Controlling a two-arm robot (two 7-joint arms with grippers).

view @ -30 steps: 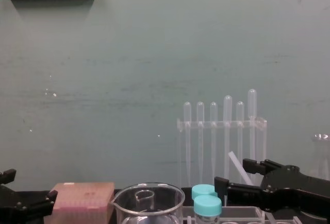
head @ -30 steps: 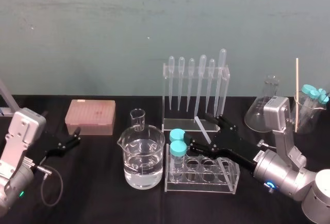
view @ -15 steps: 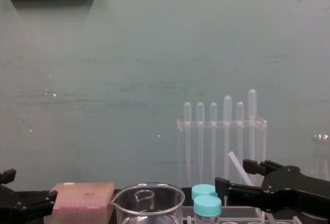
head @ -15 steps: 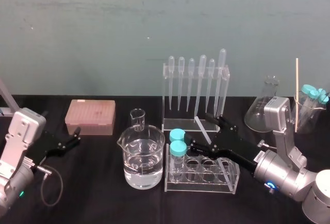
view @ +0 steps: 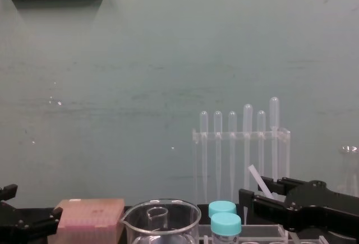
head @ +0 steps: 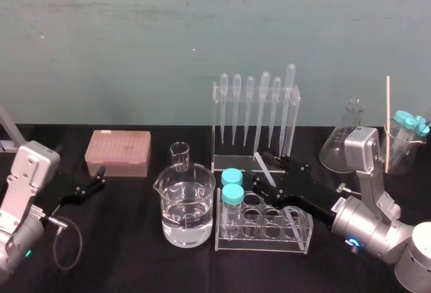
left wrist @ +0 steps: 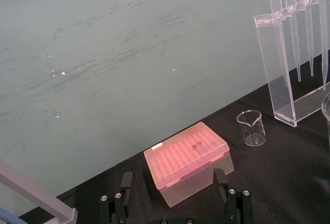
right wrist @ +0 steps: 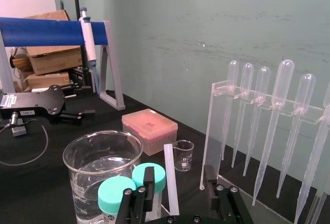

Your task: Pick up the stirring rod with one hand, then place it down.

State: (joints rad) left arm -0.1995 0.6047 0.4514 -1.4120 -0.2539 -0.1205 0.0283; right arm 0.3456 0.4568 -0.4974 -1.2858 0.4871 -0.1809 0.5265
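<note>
**Stirring rod.** The stirring rod (head: 264,167) is a thin, straight, translucent-white stick of even thickness with a blunt upper end. It stands tilted just in front of the clear acrylic pipette rack (head: 256,131) and in the clear test-tube rack (head: 296,229). In the chest view its lower part is cut off by the black fingers. What the foot rests on cannot be made out.

**Right gripper.** The right gripper (head: 260,170) has angular, matt black plastic fingers. It reaches in low from the right, with one finger on each side of the rod. The gap between the fingers is clearly wider than the rod. In the right wrist view the rod sits nearer one finger. It may be touching that finger, but this cannot be confirmed.

**Left gripper.** The left gripper (head: 100,177) is parked at the left above the black table (head: 135,252). It points toward the ribbed pink tip box (head: 118,151). Its fingers are spread wide and hold nothing.

**Adjacent items.**
- A round glass beaker (head: 187,205), part filled with clear liquid.
- Two teal-capped tubes (head: 232,186), standing in the test-tube rack.
</note>
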